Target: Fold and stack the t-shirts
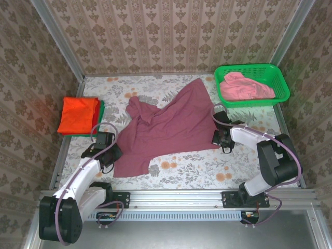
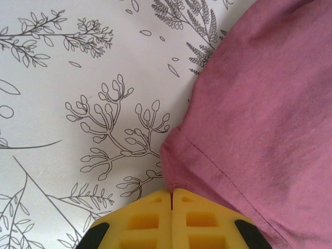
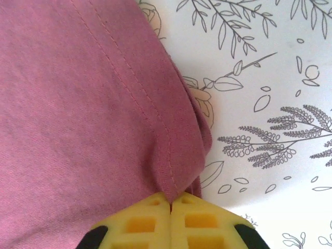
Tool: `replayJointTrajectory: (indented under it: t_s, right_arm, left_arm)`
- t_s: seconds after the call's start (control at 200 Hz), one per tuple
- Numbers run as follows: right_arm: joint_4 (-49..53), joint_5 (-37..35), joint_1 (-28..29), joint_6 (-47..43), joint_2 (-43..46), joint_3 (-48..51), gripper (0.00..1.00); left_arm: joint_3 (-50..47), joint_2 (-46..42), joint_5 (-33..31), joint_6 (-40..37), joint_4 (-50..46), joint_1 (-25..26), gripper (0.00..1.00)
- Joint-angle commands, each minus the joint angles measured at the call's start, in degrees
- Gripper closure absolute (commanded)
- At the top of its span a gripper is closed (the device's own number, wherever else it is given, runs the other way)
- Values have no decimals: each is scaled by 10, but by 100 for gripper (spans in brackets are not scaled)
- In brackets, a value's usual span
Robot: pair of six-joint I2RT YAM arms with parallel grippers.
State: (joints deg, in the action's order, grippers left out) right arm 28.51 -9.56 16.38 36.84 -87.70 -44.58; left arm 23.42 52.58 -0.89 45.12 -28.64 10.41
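We found the maroon t-shirt (image 1: 166, 129) spread loose and creased across the middle of the desk (image 1: 207, 166), one corner reaching toward the far right. The left jaws were together, clamped on the shirt's near-left edge; in the left wrist view the yellow pads (image 2: 140, 220) met with a hemmed corner of the cloth (image 2: 259, 129) pinched at their seam, over the leaf-printed desk covering (image 2: 52, 104). The right jaws were likewise together, clamped on the shirt's right edge; in the right wrist view a stitched hem fold (image 3: 171, 155) ran down into the closed yellow pads (image 3: 202, 223). A folded orange t-shirt (image 1: 78, 114) lay at the left side of the desk, on top of a green t-shirt (image 1: 101, 111) of which a narrow edge showed. A pink t-shirt (image 1: 244, 87) lay crumpled inside the green mesh basket (image 1: 282, 85) at the far right corner, close beside the maroon shirt.
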Motion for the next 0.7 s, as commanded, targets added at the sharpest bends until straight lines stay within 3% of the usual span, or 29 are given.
replayJointTrajectory:
  t_s: [0.0, 0.19, 0.36, 0.535, 0.695]
  right_arm:
    - [12, -8, 1, 6, 11, 6, 100]
    - [6, -19, 1, 1, 75, 5, 100]
    - [8, -29, 0, -33, 197, -30, 100]
    - [-3, -10, -5, -96, 303, -115, 100]
    - [19, 3, -7, -140, 324, -261, 100]
  left_arm:
    - [-8, -24, -9, 7, 16, -3, 100]
    - [8, -65, -21, 4, 4, -4, 100]
    - [72, -102, -39, -35, 2, -9, 100]
    - [213, -101, -60, -87, -22, -30, 100]
    - [369, -73, -60, -134, -39, -44, 100]
